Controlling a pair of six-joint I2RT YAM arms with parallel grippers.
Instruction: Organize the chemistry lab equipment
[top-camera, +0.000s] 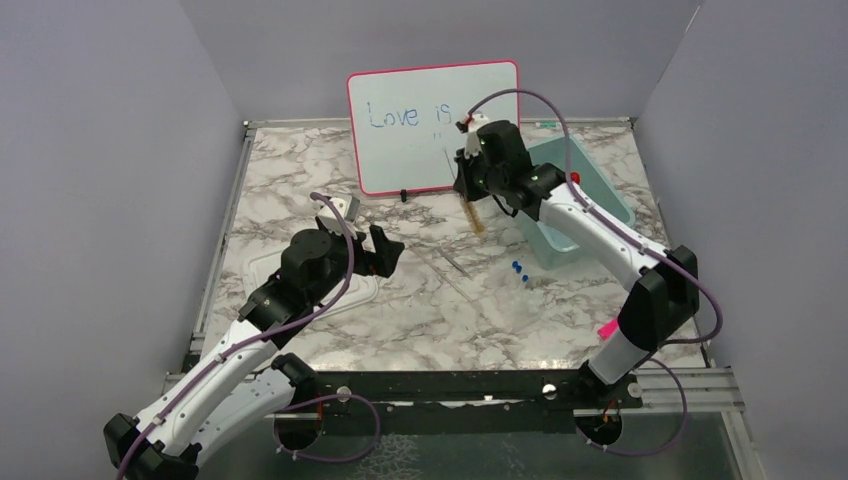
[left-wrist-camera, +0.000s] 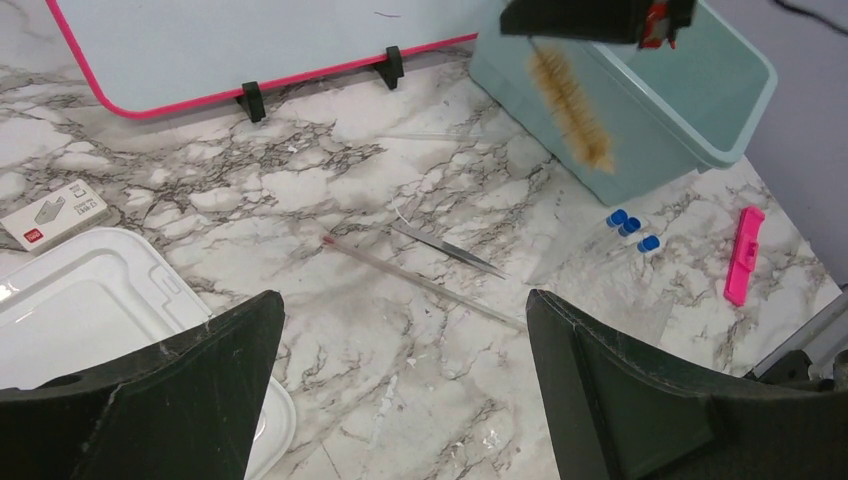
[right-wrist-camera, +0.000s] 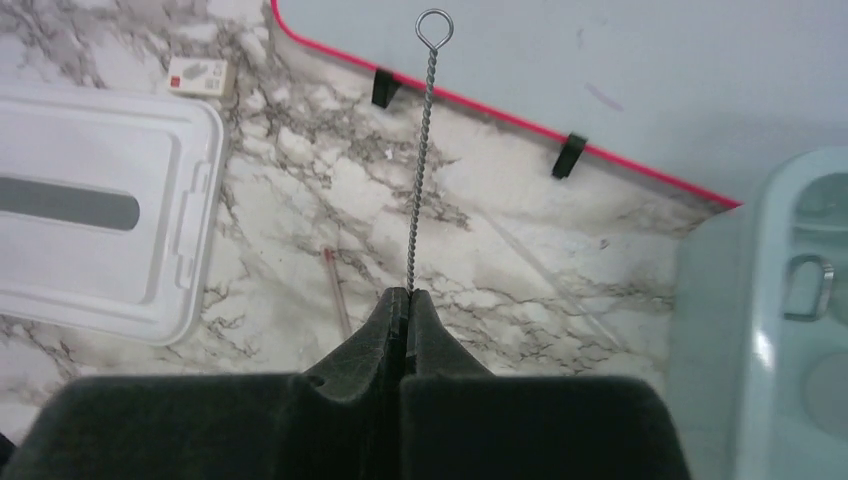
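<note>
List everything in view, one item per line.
whiteboard: one, pink-framed, back centre
bin: one, teal, back right
wire brush: one, brownish bristles, hanging from right hand beside bin
tweezers: one, metal, mid-table
thin stick: one, red-tipped, beside tweezers
tubes: three, blue-capped, near bin
marker: one, pink, right edge
lid: one, white, left
small box: one, white, behind lid
left hand: one, black, open above table
right hand: one, black, shut on wire brush

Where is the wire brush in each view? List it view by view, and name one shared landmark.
Top external: the wire brush hangs right of centre, under the whiteboard.
Left wrist: its bristles hang upper right, before the teal bin.
Right wrist: only its wire stem, up the centre.
Shared landmark: the whiteboard.
</note>
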